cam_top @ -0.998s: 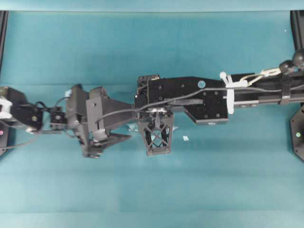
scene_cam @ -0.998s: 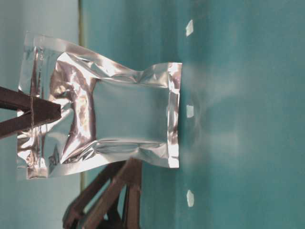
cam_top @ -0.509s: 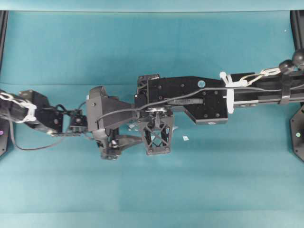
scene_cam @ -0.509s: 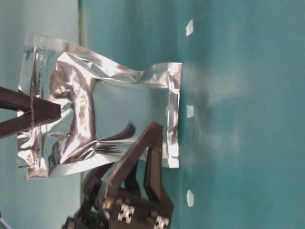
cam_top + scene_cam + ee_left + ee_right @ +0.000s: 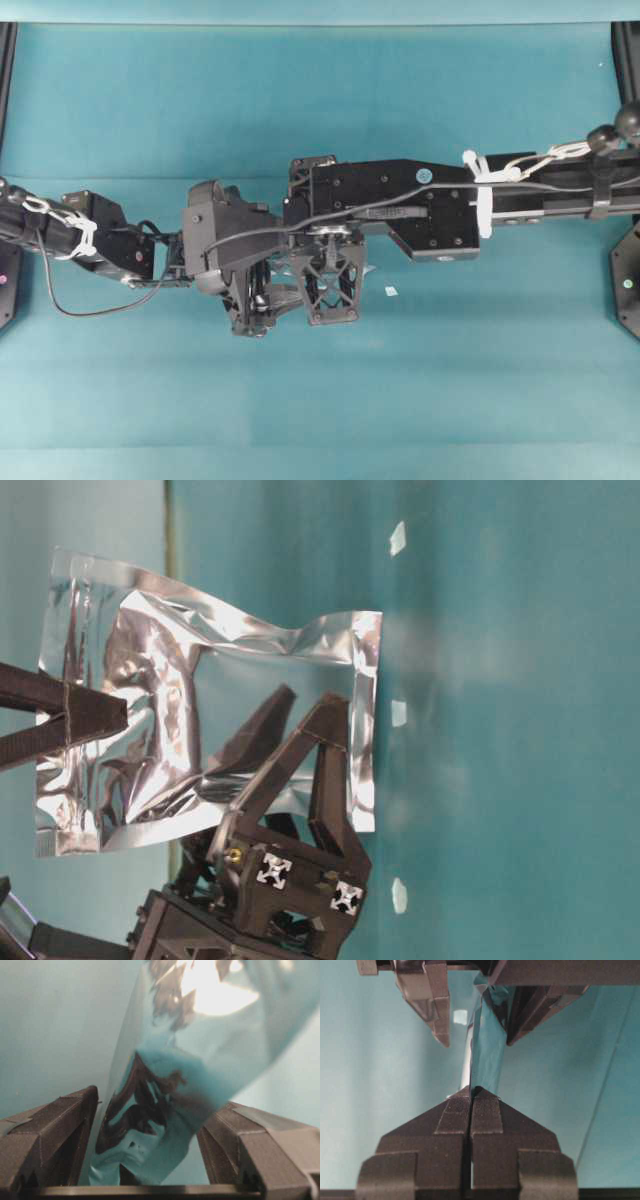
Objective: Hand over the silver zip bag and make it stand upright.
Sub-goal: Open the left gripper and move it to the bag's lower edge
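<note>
Left wrist view, silver zip bag (image 5: 165, 1095) between spread fingers (image 5: 50, 1130), untouched

Left hand (image 5: 150, 1160) spread wide, right hand (image 5: 471, 1091) pinched shut

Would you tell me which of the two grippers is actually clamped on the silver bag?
The right gripper, shut on the silver zip bag; the left gripper only straddles it, open.

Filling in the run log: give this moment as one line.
phase: handover | right tool: shut on bag | left tool: open, straddling bag | bag: not yet released
</note>
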